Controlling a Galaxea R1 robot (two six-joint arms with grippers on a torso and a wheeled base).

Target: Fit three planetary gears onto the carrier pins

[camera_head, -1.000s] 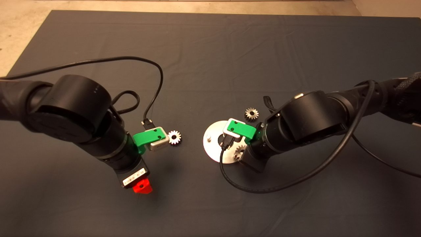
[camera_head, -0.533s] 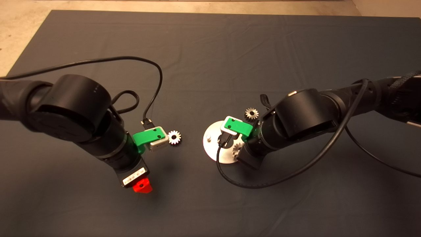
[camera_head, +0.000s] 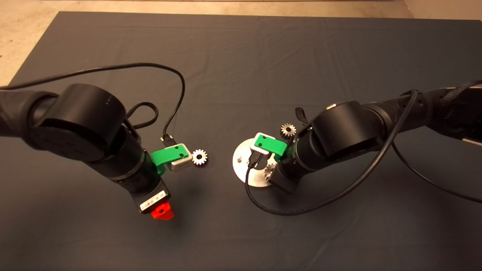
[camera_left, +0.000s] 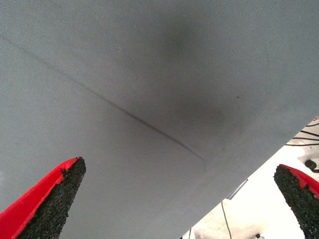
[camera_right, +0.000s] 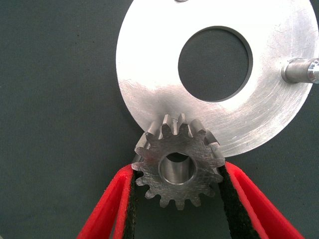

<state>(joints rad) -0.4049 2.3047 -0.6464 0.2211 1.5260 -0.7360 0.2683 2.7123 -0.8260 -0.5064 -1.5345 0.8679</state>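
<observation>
The right gripper [camera_right: 177, 174], clenching a gear [camera_right: 177, 167], has barely moved; its bore sits over the disc [camera_right: 149, 74] edge pin. The left gripper [camera_left: 174, 199] idles open.

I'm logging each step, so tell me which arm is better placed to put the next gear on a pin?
The right. The right gripper already clamps a gear at the edge of the disc, with a pin in view. The left gripper is open and empty over bare mat, away from the disc.
</observation>
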